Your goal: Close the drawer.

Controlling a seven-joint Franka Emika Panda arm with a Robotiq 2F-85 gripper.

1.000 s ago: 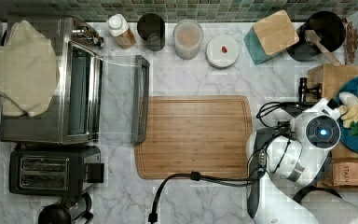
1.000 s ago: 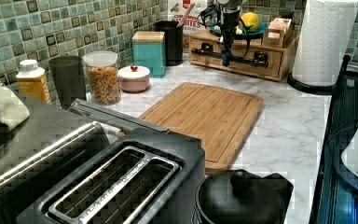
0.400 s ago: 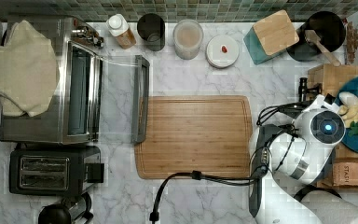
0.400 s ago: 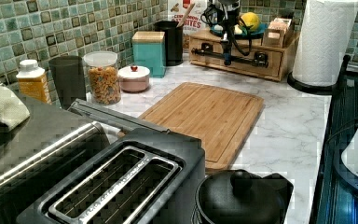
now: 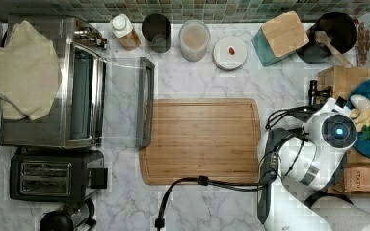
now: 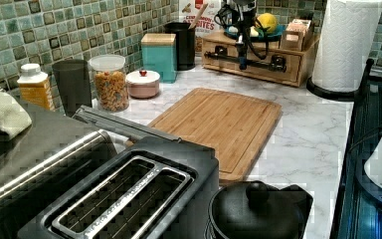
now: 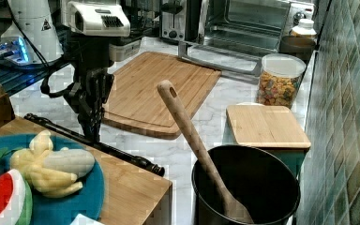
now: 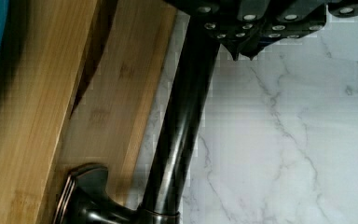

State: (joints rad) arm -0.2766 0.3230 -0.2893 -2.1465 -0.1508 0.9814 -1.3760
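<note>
Gripper (image 7: 93, 133) at drawer (image 6: 251, 62) handle (image 8: 182, 126) — drawer nearly shut.

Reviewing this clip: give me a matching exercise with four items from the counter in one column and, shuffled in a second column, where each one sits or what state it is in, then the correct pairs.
Column 1
1. drawer
2. tool
3. wooden spoon
4. toaster oven door

Column 2
A. standing in the black pot
B. folded down open, beside the cutting board
C. front panel nearly flush with the wooden box under the fruit plate
D. down at the dark bar handle

Pairs: 1-C, 2-D, 3-A, 4-B
</note>
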